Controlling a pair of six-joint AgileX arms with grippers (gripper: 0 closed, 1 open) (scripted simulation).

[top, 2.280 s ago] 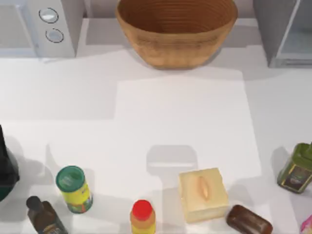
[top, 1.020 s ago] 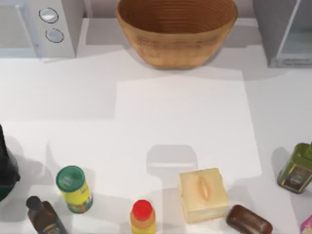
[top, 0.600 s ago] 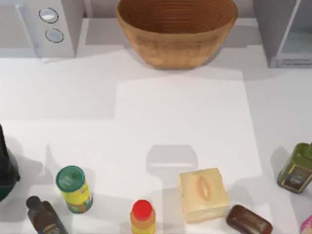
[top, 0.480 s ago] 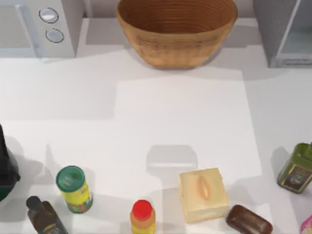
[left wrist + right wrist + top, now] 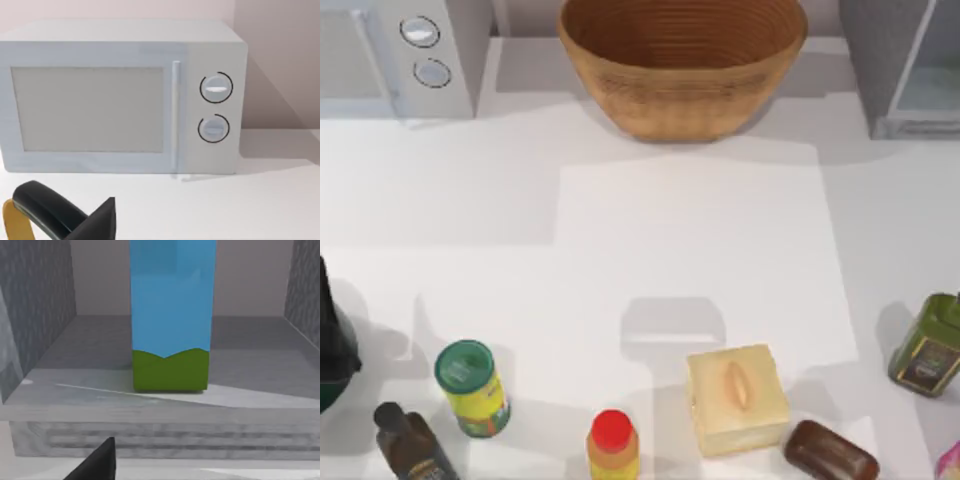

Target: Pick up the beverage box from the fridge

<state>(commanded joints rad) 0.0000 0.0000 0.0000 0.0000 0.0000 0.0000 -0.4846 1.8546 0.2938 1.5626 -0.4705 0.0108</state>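
Observation:
The beverage box (image 5: 171, 320) stands upright inside the open fridge (image 5: 45, 345), on its grey floor, with sky-blue sides and a green band at the base. Its top is cut off by the frame. My right gripper (image 5: 100, 462) shows as a dark tip just outside the fridge's front sill, low and in front of the box, not touching it. In the top view the fridge (image 5: 895, 70) sits at the table's back right corner. My left gripper (image 5: 102, 222) hovers facing the white microwave (image 5: 125, 97), holding nothing that I can see.
A wicker basket (image 5: 682, 60) stands at the back middle and the microwave (image 5: 410, 55) at the back left. Along the front lie a green-lidded can (image 5: 470, 388), a red-capped bottle (image 5: 613, 445), a pale yellow cube (image 5: 735, 397), a brown block (image 5: 830, 452) and an olive bottle (image 5: 928, 345).

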